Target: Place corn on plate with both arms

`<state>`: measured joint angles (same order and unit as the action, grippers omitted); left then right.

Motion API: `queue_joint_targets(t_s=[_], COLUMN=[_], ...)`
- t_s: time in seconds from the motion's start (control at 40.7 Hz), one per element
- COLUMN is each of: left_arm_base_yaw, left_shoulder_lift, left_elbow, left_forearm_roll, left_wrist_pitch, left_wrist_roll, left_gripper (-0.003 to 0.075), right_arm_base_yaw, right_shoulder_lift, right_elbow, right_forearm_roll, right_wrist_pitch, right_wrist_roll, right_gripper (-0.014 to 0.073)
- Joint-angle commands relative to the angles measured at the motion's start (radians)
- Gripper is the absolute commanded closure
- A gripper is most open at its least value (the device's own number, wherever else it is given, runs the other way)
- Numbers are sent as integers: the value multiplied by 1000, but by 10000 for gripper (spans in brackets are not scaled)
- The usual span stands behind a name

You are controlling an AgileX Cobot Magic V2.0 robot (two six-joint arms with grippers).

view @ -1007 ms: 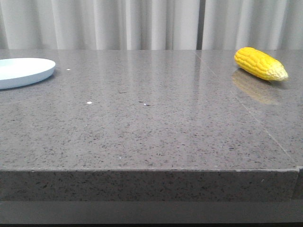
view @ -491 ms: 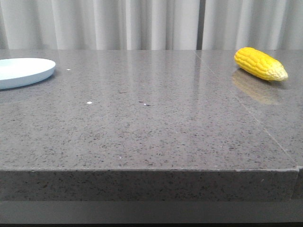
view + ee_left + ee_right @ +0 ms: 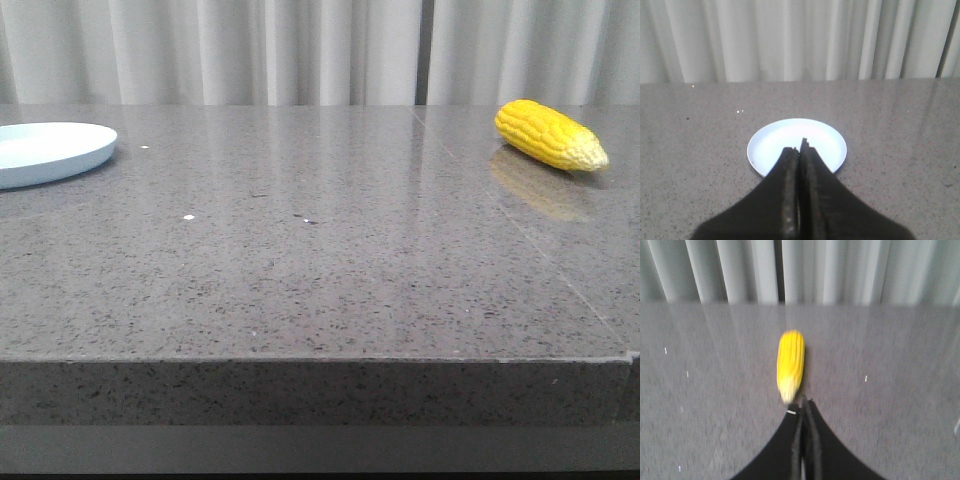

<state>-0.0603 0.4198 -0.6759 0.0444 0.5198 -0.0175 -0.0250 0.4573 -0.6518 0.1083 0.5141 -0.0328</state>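
The yellow corn (image 3: pixel 550 135) lies on the grey table at the far right, its pale tip pointing right. The pale blue-white plate (image 3: pixel 45 152) sits at the far left, cut by the frame edge. No gripper shows in the front view. In the left wrist view my left gripper (image 3: pixel 800 145) is shut and empty, its tips in line with the near part of the plate (image 3: pixel 777 137). In the right wrist view, which is blurred, my right gripper (image 3: pixel 802 405) is shut and empty, its tips just short of the corn's (image 3: pixel 791 362) pale tip.
The grey speckled stone table (image 3: pixel 300 260) has its front edge near the camera and a seam running down its right side. White pleated curtains (image 3: pixel 300 50) hang behind it. A few small white specks lie on the table.
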Motion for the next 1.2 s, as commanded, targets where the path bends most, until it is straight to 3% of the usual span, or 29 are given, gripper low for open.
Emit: queue_joint_targets(t_s=[0.0,0.393,0.491,0.589,0.712,0.761,0.86,1.081,1.179], left_arm_base_yaw=[-6,-6,-6,-6,-6,-6,-6,-6,-6], left_shoulder_lift=[38,62,62,62,62,62,62,65,104], left_elbow=[-30,-30,-30,-30,-30,-30,-30,-35,-75], left_forearm_roll=[0,0,0,0,0,0,0,30,75], left_wrist_pitch=[-59,-20,7,23,29,29,29,53,134], left_wrist_roll=[-8,-8,-8,-8,-8,-8,-8,-8,-8], left_gripper=[741,741,734,625,365,276,181,195,195], right_arm_base_yaw=[-5,-5,-5,-5,-5,-5,-5,-5,-5], right_shoulder_lift=[49,101,101,101,102,102,102,102,102], right_elbow=[-33,-33,-33,-33,-33,-33,-33,-33,-33], right_forearm_roll=[-3,-3,-4,-4,-4,-4,-4,-4,-4], right_wrist_pitch=[-29,0,3,16,25,25,24,20,20], right_wrist_roll=[-1,-1,-2,-3,-3,-3,-3,-3,-3], right_gripper=[680,676,613,406,92,20,-24,-22,-22])
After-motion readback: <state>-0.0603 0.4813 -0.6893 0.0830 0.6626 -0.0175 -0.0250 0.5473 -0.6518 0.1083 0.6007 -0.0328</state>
